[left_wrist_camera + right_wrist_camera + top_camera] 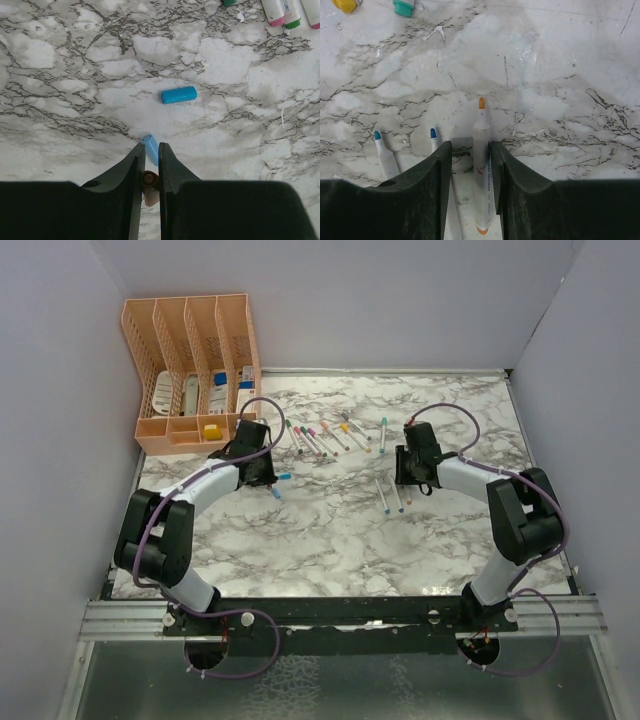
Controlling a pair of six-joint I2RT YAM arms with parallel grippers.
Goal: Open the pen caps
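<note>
Top external view: a peach plastic lattice organiser (190, 350) stands at the far left of a glossy, marble-patterned tabletop (330, 540). Just right of it, the left jaws are nearly closed. In the left wrist view they pinch a stubby cylinder, the pinched orange-brown cap (150, 148), at their very tips. A loose blue cap (178, 94) lies on its side a little beyond. At centre, a row of pens (325, 437) lies near the far edge, slim white-grey barrels with coloured ends. Further right, the right jaws are partly open and straddle an orange-tipped pen (481, 150). It touches one finger only, so it is not clamped. A blue-tipped pen (433, 136) and a teal-tipped pen (382, 152) lie beside it, both uncapped. Caps and barrels look light, hard and smooth, likely to roll or slip. The safest hold is probably across mid-barrel, pulling each cap straight off along the pen.
</note>
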